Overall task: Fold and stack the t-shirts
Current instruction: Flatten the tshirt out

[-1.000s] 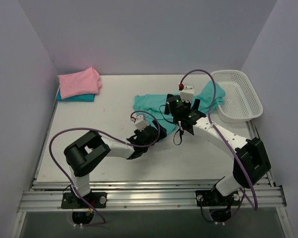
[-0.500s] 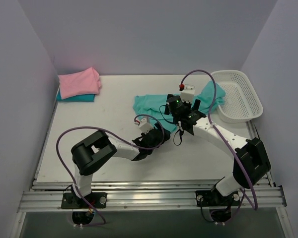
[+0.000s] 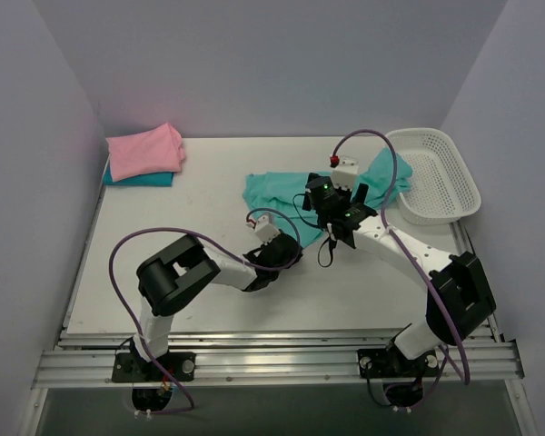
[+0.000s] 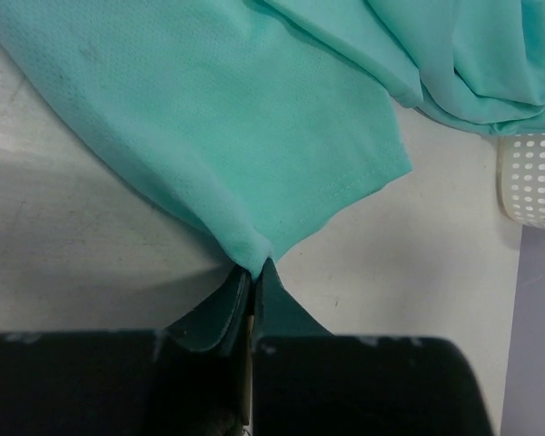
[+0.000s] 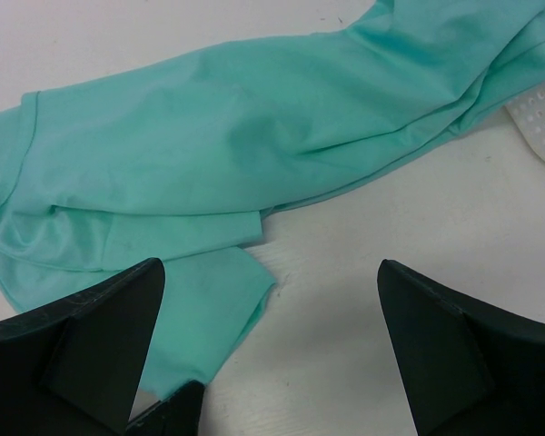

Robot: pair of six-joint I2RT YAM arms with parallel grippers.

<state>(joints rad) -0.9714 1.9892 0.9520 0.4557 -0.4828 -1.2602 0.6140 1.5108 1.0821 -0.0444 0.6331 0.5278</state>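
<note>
A teal-green t-shirt point(image 3: 277, 193) lies crumpled and spread at the table's middle, reaching toward the basket. My left gripper point(image 3: 289, 247) is low on the table at the shirt's near edge, shut on a corner of the cloth point(image 4: 254, 252), and the pinched fabric fans out from the tips. My right gripper point(image 3: 338, 216) hovers open over the shirt's near right part point(image 5: 209, 136), nothing between its fingers point(image 5: 118, 318). A folded pink t-shirt point(image 3: 143, 150) sits on a folded darker teal-blue one point(image 3: 142, 179) at the back left corner.
A white mesh basket point(image 3: 436, 173) stands at the back right, its rim touching the teal-green shirt's far end point(image 4: 534, 173). Grey walls close in the table on the left, back and right. The arms' purple cables loop above the table.
My left gripper slid right to the teal-green shirt's near corner and went from open to shut on it. The right gripper has barely moved and stays open.
</note>
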